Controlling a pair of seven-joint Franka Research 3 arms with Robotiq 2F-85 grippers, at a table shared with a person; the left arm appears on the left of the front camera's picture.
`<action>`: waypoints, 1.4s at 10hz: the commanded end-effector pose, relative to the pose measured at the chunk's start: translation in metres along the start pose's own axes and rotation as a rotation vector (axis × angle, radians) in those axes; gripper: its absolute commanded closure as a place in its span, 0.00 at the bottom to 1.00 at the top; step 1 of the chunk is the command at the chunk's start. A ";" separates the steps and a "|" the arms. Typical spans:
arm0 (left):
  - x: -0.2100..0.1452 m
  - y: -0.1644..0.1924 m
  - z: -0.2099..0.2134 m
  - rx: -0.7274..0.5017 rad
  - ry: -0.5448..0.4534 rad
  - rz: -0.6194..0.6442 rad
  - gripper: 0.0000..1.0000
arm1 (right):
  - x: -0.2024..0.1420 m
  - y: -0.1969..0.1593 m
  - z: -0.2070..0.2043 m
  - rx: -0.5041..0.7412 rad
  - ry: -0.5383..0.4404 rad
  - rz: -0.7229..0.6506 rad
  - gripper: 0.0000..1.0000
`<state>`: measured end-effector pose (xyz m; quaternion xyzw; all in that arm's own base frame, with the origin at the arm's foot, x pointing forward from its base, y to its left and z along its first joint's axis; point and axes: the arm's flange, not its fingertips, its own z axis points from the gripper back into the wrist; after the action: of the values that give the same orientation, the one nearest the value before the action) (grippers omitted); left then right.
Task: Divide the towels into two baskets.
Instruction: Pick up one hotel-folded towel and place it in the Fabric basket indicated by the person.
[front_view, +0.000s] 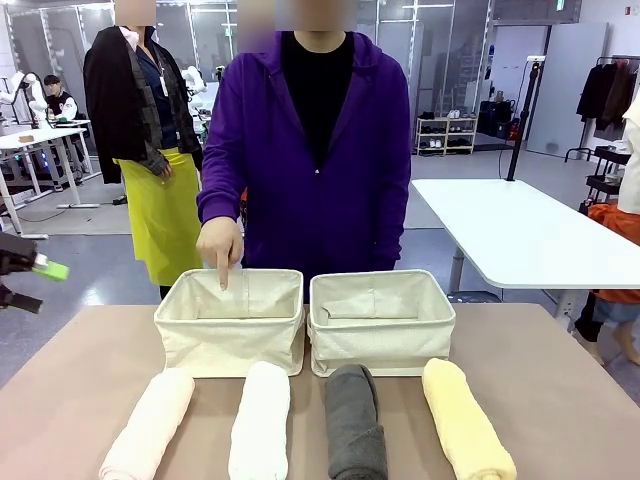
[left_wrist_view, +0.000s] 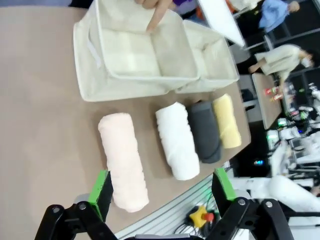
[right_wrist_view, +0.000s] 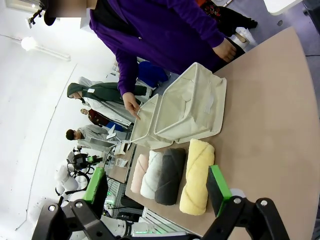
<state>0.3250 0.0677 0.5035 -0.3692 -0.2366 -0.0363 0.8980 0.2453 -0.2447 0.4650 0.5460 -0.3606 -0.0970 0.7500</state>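
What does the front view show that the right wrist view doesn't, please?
Front view adds the yellow skirt at the picture's left. Right wrist view adds the open right tool and the person's other hand by the table's far edge. Both share the peach towel, white towel, grey towel, yellow towel, right basket, and the pointing hand over the left basket.

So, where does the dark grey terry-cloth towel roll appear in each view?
Front view: the dark grey terry-cloth towel roll lies at bottom centre, third from picture left.
Left wrist view: the grey roll lies right of centre.
Right wrist view: the grey roll lies at lower centre.
Shared landmark: the yellow terry-cloth towel roll lies next to it in every view.
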 end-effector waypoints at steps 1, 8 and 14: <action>-0.025 -0.007 -0.035 0.116 0.085 -0.004 0.00 | -0.001 0.003 0.002 0.011 -0.007 0.008 0.00; -0.072 -0.008 -0.139 0.383 0.376 -0.070 0.00 | -0.001 0.003 0.002 0.011 -0.007 0.008 0.00; -0.108 0.010 -0.191 0.483 0.369 0.003 0.00 | -0.001 0.003 0.002 0.011 -0.007 0.008 0.00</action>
<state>0.3727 -0.0719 0.3743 -0.1403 -0.0495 -0.0723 0.9862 0.2452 -0.2449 0.4652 0.5456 -0.3610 -0.0972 0.7500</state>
